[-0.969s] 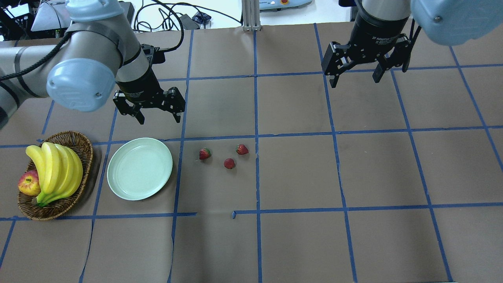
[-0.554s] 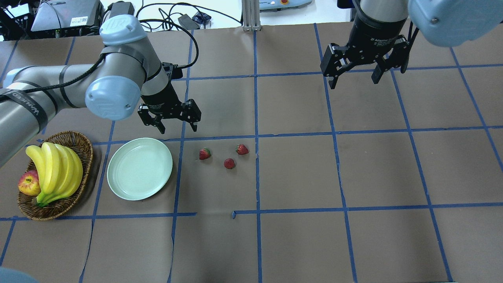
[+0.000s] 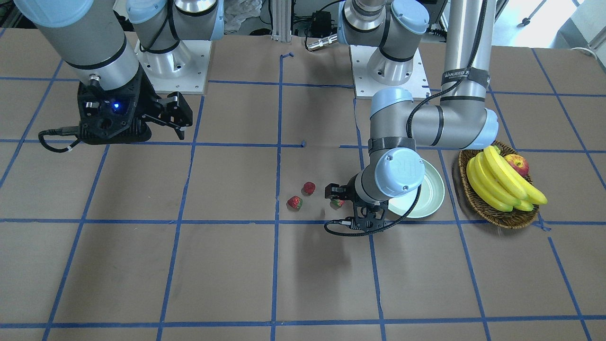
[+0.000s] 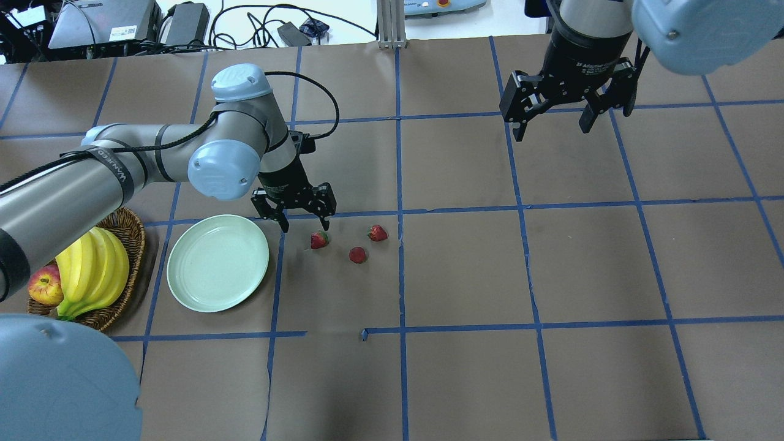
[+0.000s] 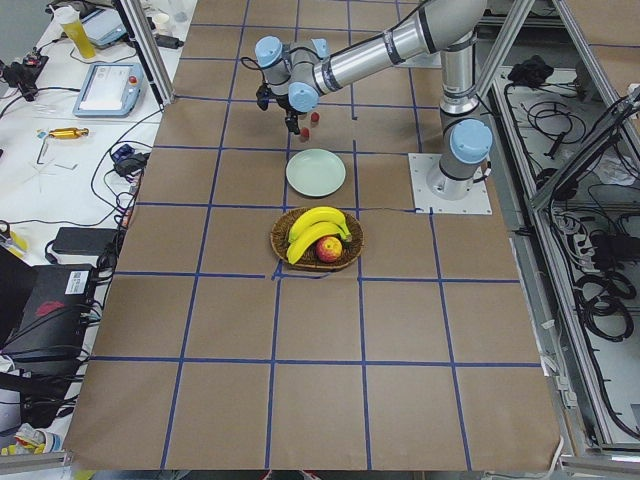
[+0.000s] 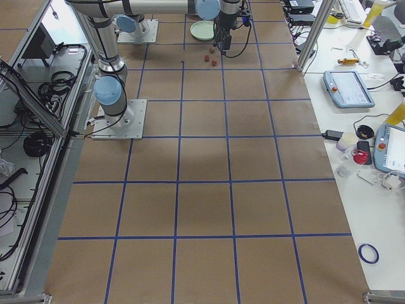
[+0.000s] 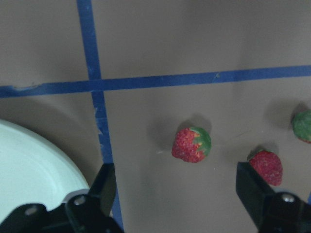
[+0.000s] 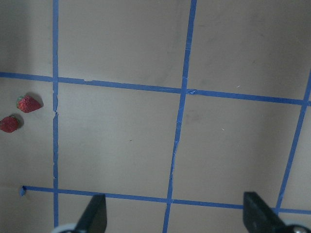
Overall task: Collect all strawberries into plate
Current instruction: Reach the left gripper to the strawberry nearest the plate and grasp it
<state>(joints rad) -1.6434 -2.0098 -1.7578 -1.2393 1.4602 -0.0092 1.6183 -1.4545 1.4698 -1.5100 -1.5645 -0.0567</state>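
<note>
Three small red strawberries lie on the brown table, right of the pale mint-green plate. My left gripper is open and empty, low over the table just behind the strawberry nearest the plate. In the left wrist view that strawberry lies between my open fingers, with the other two at the right and the plate's rim at the left. My right gripper is open and empty, high over the far right of the table.
A brown wicker basket with bananas and a red-yellow apple stands left of the plate. A blue-grey arm joint fills the overhead view's lower left corner. Blue tape lines cross the table.
My left arm has swung right and down from behind the plate to just behind the nearest strawberry, still open. The right gripper has hardly moved. The strawberries have not moved.
</note>
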